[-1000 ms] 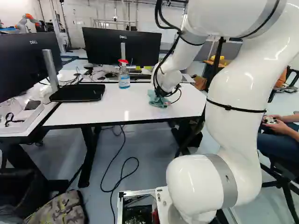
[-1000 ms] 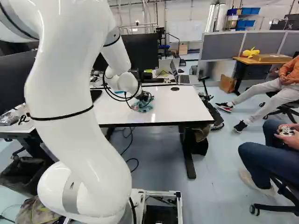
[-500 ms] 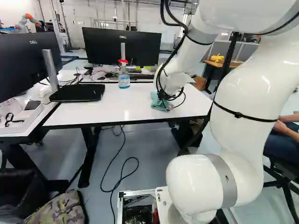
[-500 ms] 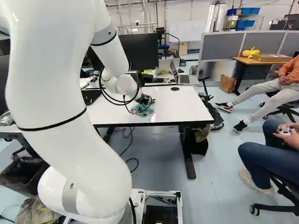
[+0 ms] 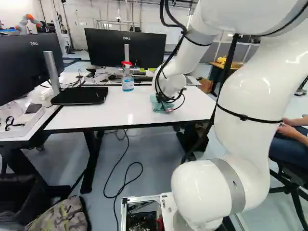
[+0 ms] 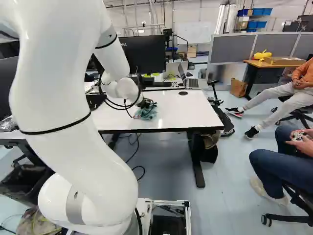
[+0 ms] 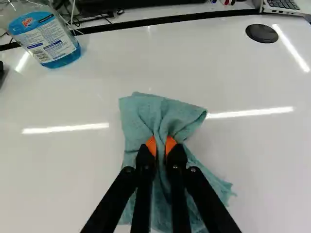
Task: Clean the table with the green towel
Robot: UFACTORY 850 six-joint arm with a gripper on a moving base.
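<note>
Start with the containers: ahead of the gripper and off to its left, the spray bottle stands upright on the white table, blue liquid inside, red nozzle on top. Farther left of the gripper, on the neighbouring desk, there's a white tray holding a black looped strap and a dark flat item. Down on the floor, well below the gripper and back to its left, sits a black bin; what's in it is too dark to tell. Low behind the gripper, by the arm's foot, a metal-framed box lies open at the top, dark parts and something red inside. And far out ahead, to the gripper's right, a cardboard box rests on a wooden-topped desk beside a yellow object; its contents can't be told.

Now to the business end! The gripper has a firm pinch on the green towel, both orange pads pressing a gathered fold from two sides. The towel is right there at the fingertips, bunched between them, one part fanned out just ahead, the rest running back beneath the fingers, with a frayed corner spread to the gripper's right. Cloth touches tabletop, and the round black cap lies ahead and to the gripper's right, apart from the towel.
</note>
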